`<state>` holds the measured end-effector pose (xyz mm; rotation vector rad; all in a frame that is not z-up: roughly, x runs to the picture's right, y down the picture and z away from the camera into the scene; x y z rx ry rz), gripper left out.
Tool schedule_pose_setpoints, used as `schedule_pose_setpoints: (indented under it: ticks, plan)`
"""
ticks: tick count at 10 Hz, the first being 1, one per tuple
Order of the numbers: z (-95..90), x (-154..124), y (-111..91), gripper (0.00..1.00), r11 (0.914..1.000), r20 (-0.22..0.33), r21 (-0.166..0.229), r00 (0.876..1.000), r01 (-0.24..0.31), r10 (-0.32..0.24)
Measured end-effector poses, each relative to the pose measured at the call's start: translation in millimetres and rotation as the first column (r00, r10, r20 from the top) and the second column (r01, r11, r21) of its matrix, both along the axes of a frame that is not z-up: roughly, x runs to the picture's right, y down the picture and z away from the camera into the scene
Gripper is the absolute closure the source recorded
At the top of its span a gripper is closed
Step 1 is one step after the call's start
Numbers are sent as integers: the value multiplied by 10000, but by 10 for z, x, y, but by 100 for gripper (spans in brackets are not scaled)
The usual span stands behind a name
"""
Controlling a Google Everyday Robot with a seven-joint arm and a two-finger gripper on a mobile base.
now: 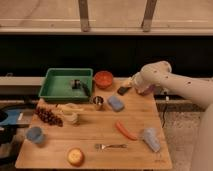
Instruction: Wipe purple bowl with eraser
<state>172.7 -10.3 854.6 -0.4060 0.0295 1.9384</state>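
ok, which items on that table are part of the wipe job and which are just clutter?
Job: purple bowl, eraser, gripper over the table's far right edge, between the two.
Clutter: green tray, orange bowl, blue pad, metal cup, grapes, carrot, fork.
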Motion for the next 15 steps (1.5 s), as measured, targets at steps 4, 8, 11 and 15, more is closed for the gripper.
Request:
schedule_pose_setpoints:
  ticks: [4, 8, 11, 15]
  plan:
    - [229, -175, -102, 32, 9996, 756, -150, 9969, 225, -213]
    - [359, -387, -143, 32, 9961, 1268, -401, 9892, 790, -734]
    - [456, -519, -114, 32, 9918, 1496, -672, 9839, 1089, -979]
    - [488, -483, -145, 32, 9985, -518, 288, 9976, 467, -452]
